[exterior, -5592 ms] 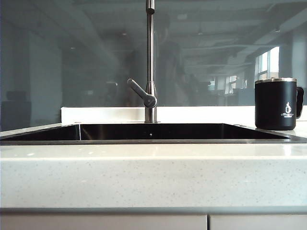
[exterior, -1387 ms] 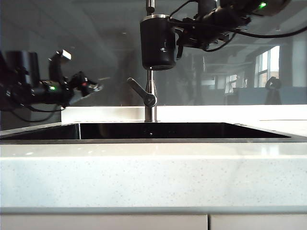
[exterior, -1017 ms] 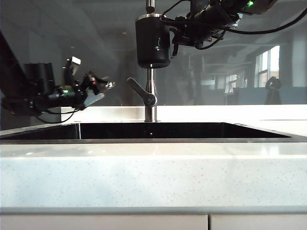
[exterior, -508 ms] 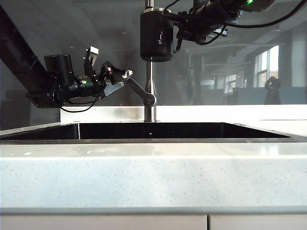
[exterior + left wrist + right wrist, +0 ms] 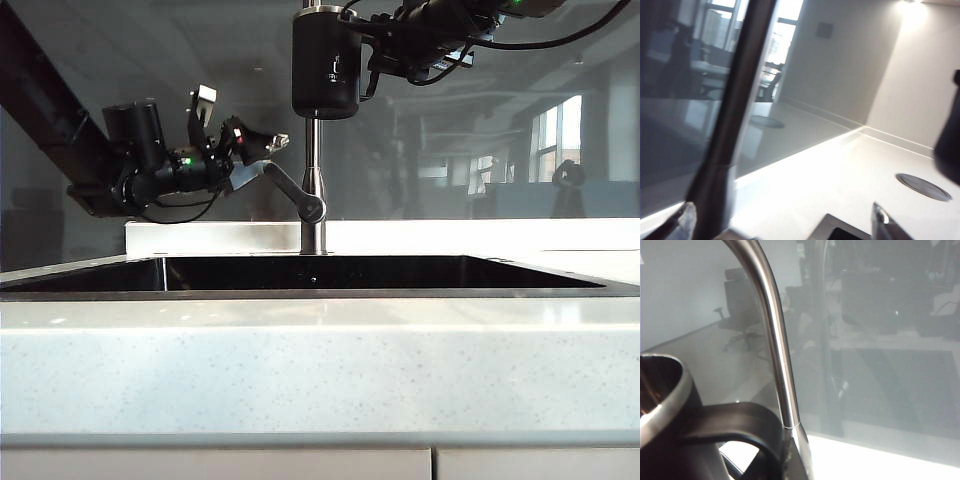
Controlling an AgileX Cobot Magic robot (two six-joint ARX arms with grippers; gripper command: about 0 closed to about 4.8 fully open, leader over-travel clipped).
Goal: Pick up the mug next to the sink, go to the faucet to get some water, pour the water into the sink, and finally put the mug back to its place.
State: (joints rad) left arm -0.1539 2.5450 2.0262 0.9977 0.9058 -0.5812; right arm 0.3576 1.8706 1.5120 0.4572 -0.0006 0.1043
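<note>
**Mug held high at the faucet, left gripper at the lever**

The wide rectangular black basin of the sink, set in a speckled white countertop, shows only dark walls from this low angle; whether anything lies in it cannot be told. The matte black cylindrical mug with a silver metal rim hangs upright in the air, directly in front of the tall slim brushed-steel faucet and well above the basin. Its inside cannot be seen in the exterior view, and the right wrist view shows only a dark stretch under the rim.

A small white logo sits on the mug's side. Its black handle curves out beside the steel pipe.

The right gripper reaches in from the upper right, clenched on the mug's handle side. The left gripper is at the tip of the faucet's short angled lever, fingers spread wide, one either side; whether they touch it cannot be told.
</note>
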